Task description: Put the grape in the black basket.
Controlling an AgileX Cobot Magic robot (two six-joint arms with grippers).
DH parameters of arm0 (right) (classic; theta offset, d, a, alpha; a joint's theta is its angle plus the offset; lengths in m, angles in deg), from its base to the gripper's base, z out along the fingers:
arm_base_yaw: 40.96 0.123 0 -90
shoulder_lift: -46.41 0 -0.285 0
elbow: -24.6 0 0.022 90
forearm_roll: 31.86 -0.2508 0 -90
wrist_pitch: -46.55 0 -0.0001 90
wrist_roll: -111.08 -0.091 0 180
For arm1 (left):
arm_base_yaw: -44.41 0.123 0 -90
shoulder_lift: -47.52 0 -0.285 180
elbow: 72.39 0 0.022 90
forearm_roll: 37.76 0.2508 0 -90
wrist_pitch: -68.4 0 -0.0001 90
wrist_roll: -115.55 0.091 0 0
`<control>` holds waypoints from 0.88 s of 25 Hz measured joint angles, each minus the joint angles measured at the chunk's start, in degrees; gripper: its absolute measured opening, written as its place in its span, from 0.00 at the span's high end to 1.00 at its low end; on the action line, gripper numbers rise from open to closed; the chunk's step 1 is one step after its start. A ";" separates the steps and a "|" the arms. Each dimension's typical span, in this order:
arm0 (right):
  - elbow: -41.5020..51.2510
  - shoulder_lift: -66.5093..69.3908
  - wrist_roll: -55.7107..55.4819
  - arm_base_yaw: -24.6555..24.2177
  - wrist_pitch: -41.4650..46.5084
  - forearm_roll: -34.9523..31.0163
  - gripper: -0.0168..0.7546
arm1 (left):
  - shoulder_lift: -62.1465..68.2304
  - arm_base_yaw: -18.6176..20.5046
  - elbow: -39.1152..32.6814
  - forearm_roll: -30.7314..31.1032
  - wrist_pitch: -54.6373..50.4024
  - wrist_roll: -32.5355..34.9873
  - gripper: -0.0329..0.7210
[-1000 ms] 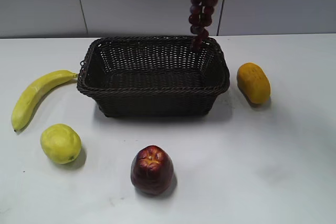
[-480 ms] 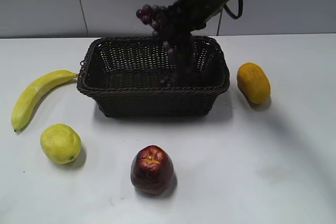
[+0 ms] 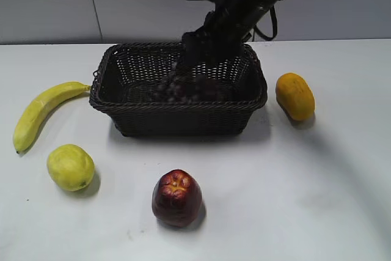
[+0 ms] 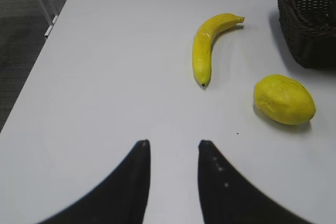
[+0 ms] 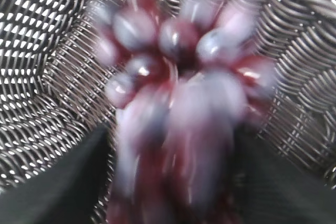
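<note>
The right gripper (image 5: 173, 182) is releasing the grape (image 5: 178, 103), whose bunch trails ahead of its 2 fingers and down inside the black basket (image 3: 177, 117), lying along the floor. Beyond, the left gripper (image 4: 173, 153) sits unclenched and empty, well apart, near the banana (image 4: 210, 45).

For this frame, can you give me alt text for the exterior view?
The right gripper reaches into the black basket with the grape bunch low inside it. Around the basket on the white table lie a banana, a lemon, a dark red apple and an orange fruit.
</note>
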 joint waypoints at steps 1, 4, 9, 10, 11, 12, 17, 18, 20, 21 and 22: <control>-1.01 -0.34 0.00 -0.05 1.24 0.22 0.16 | 0.00 0.00 0.00 0.00 0.00 0.00 0.65; -5.20 -2.45 -2.42 -0.31 5.19 2.77 0.16 | 0.00 0.00 0.00 0.00 0.00 0.00 0.65; -9.79 -9.23 -7.26 -2.69 10.04 7.04 0.17 | 0.00 0.00 0.00 0.00 0.00 0.00 0.65; -10.01 -10.58 -7.97 -3.81 11.12 7.87 0.17 | 0.00 0.00 0.00 0.00 0.00 0.00 0.65; -10.15 -11.57 -8.62 -4.91 12.25 8.77 0.17 | 0.00 0.00 0.00 0.00 0.00 0.00 0.65; -10.21 -12.54 -9.43 -6.37 13.94 9.67 0.17 | 0.00 0.00 0.00 0.00 0.00 0.00 0.65; -8.11 -15.60 -14.13 -13.93 16.39 14.66 0.18 | 0.00 0.00 0.00 0.00 0.00 0.00 0.65; -6.80 -16.32 -14.94 -15.31 16.39 15.44 0.19 | 0.00 0.00 0.00 0.00 0.00 0.00 0.65; -3.62 -18.44 -16.31 -17.04 16.39 17.83 0.20 | 0.00 0.00 0.00 0.00 0.00 0.00 0.65; -1.54 -19.50 -17.14 -17.32 16.39 19.71 0.21 | 0.00 0.00 0.00 0.00 0.00 0.00 0.65; 0.43 -21.01 -17.71 -17.40 16.45 21.25 0.21 | 0.00 0.00 0.00 0.00 0.00 0.00 0.65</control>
